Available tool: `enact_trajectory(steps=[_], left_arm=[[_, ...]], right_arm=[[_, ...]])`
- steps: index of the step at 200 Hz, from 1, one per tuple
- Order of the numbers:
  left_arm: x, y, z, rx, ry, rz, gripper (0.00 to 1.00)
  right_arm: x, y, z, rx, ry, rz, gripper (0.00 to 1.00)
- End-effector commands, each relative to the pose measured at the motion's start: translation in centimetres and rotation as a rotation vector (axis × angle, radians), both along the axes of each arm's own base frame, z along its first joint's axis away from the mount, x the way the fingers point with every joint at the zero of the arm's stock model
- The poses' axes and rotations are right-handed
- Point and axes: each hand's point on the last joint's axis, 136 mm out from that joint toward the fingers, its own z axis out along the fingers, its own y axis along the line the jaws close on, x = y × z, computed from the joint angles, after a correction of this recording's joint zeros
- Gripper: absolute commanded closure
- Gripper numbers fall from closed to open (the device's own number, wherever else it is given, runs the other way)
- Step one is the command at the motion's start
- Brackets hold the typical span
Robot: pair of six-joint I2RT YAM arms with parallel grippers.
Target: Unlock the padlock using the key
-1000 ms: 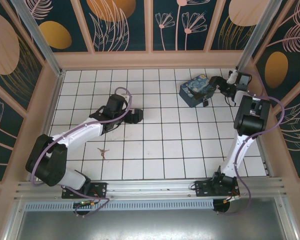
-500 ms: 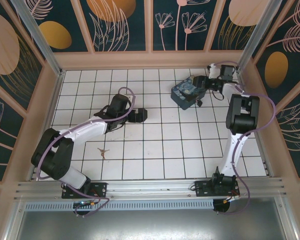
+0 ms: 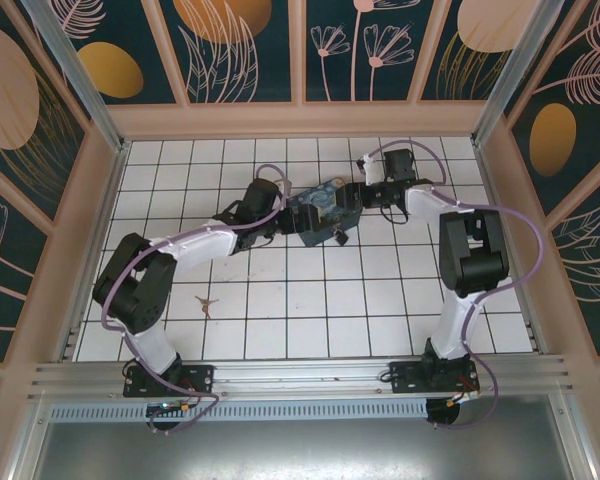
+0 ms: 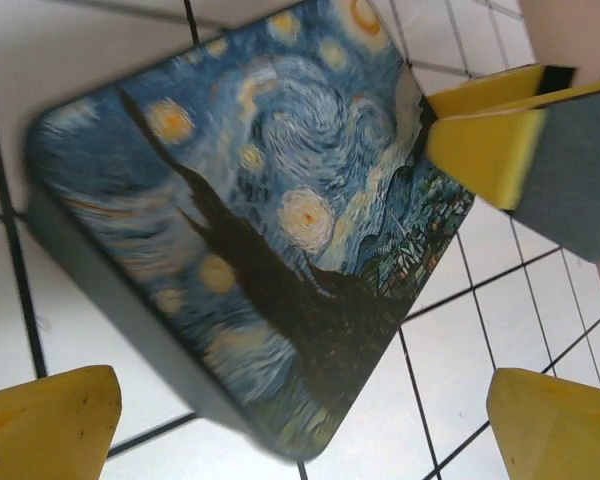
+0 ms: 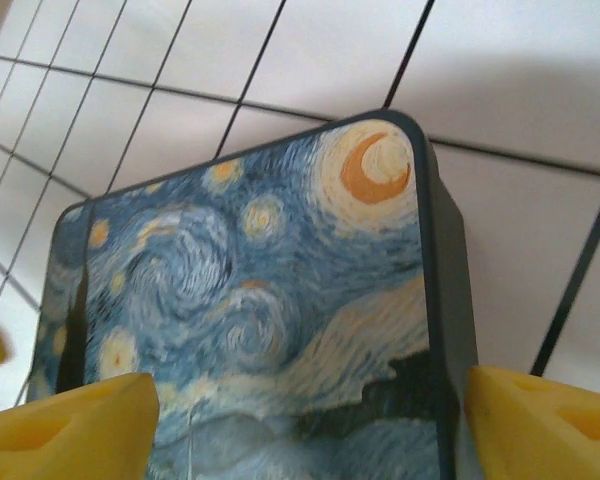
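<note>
The blue swirl-painted box (image 3: 315,208) is at mid-floor, between both grippers. My right gripper (image 3: 348,200) holds its right end; in the right wrist view the box (image 5: 270,290) sits between the yellow fingers (image 5: 550,420), one of them against its dark side wall. My left gripper (image 3: 288,222) stands open at the box's left end, its fingers wide apart on either side of the box's corner (image 4: 300,440). A small dark thing, apparently the padlock (image 3: 340,237), hangs at the box's near edge. The thin brownish key (image 3: 206,303) lies on a tile at the near left.
Wooden walls (image 3: 300,118) close in the tiled floor on three sides. The right gripper's yellow fingers (image 4: 480,150) show at the top right of the left wrist view. Open tiles lie in front of the box and at the back right.
My right gripper has brought the box from the back right corner to mid-floor, with the small dark padlock moving along. My left gripper has moved right to meet the box.
</note>
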Motion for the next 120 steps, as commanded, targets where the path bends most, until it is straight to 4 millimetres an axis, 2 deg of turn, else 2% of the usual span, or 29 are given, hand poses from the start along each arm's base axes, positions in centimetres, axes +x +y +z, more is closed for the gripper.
enact_trajectory(steps=[1,20,56,70,100,120], left_arm=[[1.5,1.4,-0.4,0.026,0.028,0.142,0.06],[2.1,2.8,-0.5,0.044,0.008,0.225,0.05],[2.9,2.1,-0.6,-0.039,0.005,0.217,0.05],[3.5,2.2,-0.8,-0.085,0.020,0.232,0.05],[4.7,3.8,-0.5,-0.092,0.010,0.259,0.05],[5.3,4.4,-0.3,-0.107,0.014,0.240,0.06]], right_arm=[[-1.2,0.4,2.0,0.079,0.018,-0.028,0.23],[-2.8,0.5,1.9,0.093,0.046,-0.049,0.23],[-5.5,1.9,2.0,0.192,0.086,-0.028,0.23],[-5.9,2.3,2.1,0.227,0.102,-0.027,0.23],[-6.5,2.9,2.6,0.280,0.115,-0.023,0.23],[-7.3,4.1,3.3,0.322,0.129,0.011,0.24]])
